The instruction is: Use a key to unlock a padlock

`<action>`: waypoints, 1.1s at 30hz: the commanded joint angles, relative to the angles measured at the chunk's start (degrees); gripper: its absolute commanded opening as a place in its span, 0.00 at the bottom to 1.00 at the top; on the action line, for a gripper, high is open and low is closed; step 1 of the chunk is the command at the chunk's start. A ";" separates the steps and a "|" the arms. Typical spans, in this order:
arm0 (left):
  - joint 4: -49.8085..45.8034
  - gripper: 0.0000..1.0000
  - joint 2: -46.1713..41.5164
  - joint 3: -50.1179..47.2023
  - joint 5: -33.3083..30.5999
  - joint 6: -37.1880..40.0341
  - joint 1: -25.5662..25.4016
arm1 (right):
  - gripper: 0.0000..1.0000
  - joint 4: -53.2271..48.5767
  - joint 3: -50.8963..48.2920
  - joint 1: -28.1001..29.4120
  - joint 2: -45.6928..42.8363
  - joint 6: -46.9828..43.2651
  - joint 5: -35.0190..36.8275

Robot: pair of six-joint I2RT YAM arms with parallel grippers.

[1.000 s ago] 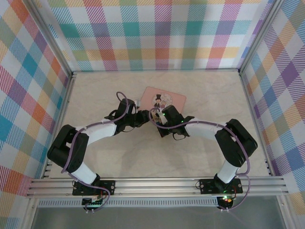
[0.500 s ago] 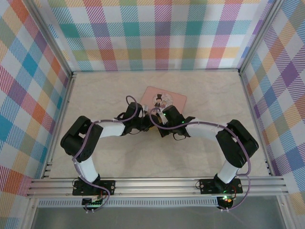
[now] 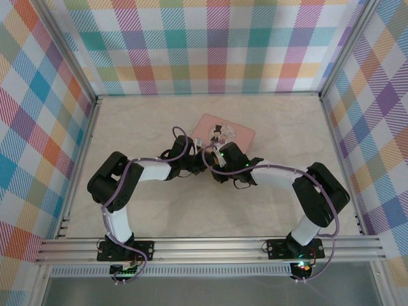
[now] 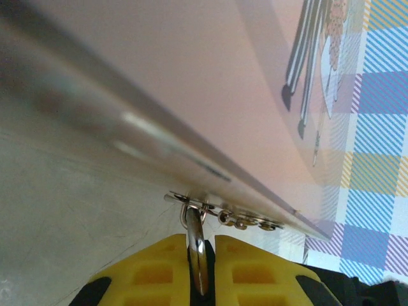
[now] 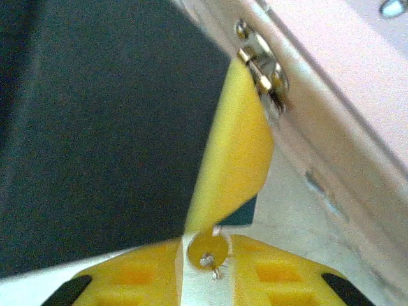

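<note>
Since a second ago: left arm elbow swung inward toward the centre; pink tin [image 3: 233, 137] nudged slightly right and turned a little on the table [image 3: 140, 127]. Both wrists meet at the tin's near edge.

Padlock [image 4: 199, 261]: seen edge-on from the left wrist as a thin silvery sliver with dark edges. Any bluish tint cannot be made out at this angle. Its looped shackle [image 4: 189, 213] hooks into the silvery hasp [image 4: 191, 203] on the tin's rim, beside a row of small rings [image 4: 242, 220].

Left gripper [image 4: 203, 245]: yellow fingers [image 4: 159, 268] nearly together, pinching the padlock between them just below the hasp.

Right gripper [image 5: 207, 245]: jaws partly apart, a pale gap between the pads. A small round yellow piece with a silvery bit [image 5: 209, 258] sits at the gap, too small to identify; whether it is gripped, cannot tell. One yellow finger of the left gripper [image 5: 233, 146] crosses this view, its tip touching the metal fitting [image 5: 261, 64] on the tin's edge.

Markings: tin lid carries a cartoon figure in a top hat [image 3: 218, 132]; any wording is too small to read.
</note>
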 commanded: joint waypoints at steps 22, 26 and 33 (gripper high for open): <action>0.05 0.00 -0.53 2.14 3.61 -2.66 0.23 | 0.46 -5.47 2.53 -0.37 -2.95 3.99 0.77; 0.07 0.00 -0.71 2.11 3.70 -2.75 0.32 | 0.46 -6.16 4.54 -0.28 -0.80 3.65 2.55; 0.16 0.00 -0.71 2.22 3.80 -2.77 0.40 | 0.42 -8.47 8.36 -0.31 2.69 2.82 3.74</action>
